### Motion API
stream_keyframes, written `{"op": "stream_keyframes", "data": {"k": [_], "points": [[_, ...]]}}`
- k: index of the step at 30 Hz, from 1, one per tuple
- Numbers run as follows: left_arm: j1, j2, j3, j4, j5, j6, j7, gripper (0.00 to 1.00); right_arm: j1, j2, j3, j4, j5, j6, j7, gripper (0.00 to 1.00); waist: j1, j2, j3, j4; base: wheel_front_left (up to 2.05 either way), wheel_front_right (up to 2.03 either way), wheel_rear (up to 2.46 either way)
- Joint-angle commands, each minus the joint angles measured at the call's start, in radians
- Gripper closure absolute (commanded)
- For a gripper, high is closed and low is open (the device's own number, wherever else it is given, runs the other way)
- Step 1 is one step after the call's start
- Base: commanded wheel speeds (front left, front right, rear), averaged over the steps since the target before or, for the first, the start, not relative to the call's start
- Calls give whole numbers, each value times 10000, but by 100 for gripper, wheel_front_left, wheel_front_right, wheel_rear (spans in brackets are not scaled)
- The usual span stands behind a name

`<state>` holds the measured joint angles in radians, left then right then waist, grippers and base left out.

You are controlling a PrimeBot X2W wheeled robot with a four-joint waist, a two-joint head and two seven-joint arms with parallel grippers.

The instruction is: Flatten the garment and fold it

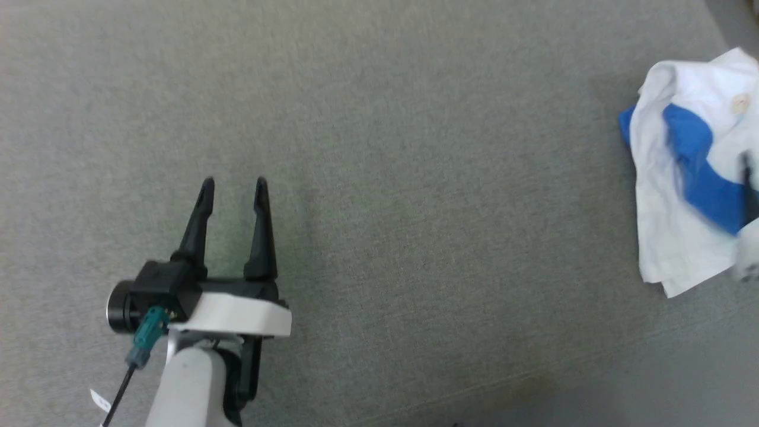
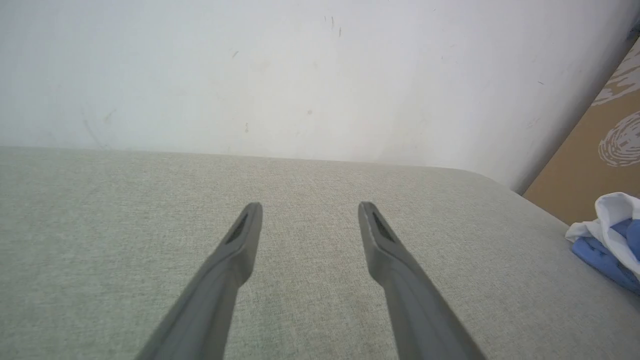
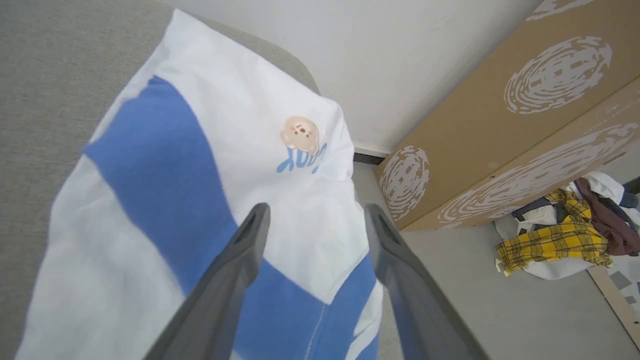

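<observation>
A grey upholstered surface [image 1: 415,178] spreads wide. In the head view, the white garment [image 1: 670,237] with its broad blue band lies folded at the surface's 3 o'clock edge. At 7 o'clock is the left hand [image 1: 233,182], fingers spread, holding nothing. The right hand [image 3: 316,209] is over the garment, fingers apart, gripping nothing.
</observation>
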<state>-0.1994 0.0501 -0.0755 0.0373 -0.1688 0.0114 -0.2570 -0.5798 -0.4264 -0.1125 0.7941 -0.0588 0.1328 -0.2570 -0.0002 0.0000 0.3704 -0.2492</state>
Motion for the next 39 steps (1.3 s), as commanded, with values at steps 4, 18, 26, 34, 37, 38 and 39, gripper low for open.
{"op": "stream_keyframes", "data": {"k": [4, 18, 26, 34, 37, 38, 39], "points": [[482, 3, 122, 83, -45, 109, -47, 0, 1649, 1068, -23, -1655, -35, -21, -44, 0, 2, 0, -1320, 304, 0, 0, 0], [1668, 70, 917, 325, 63, 379, -47, 0, 4165, 3602, 1891, -5573, 1530, -21, -29, 0, 2, 0, -2568, 1541, 0, 0, 0], [2313, 455, 1380, 329, 250, 177, -47, 0, 5080, 3750, 1958, -7304, 1848, -21, 299, 0, 2, 0, -3102, 2111, 0, 0, 0], [2891, 479, 1246, 381, 269, -105, -47, 0, 6113, 3759, 1701, -8258, 2027, -21, 830, 0, 2, 0, -3530, 2229, 0, 0, 0], [2964, 446, 1182, 378, 251, -164, -47, 0, 6312, 3759, 1633, -8275, 2055, -21, 952, 0, 2, 0, -3601, 2269, 0, 0, 0], [2976, 433, 1164, 379, 239, -181, -47, 0, 6351, 3759, 1616, -8275, 2032, -21, 989, 0, 2, 0, -3614, 2274, 0, 0, 0], [2974, 420, 1144, 386, 235, -192, -47, 0, 6383, 3760, 1623, -8290, 2093, -21, 995, 0, 2, 0, -3622, 2278, 0, 0, 0]]}}
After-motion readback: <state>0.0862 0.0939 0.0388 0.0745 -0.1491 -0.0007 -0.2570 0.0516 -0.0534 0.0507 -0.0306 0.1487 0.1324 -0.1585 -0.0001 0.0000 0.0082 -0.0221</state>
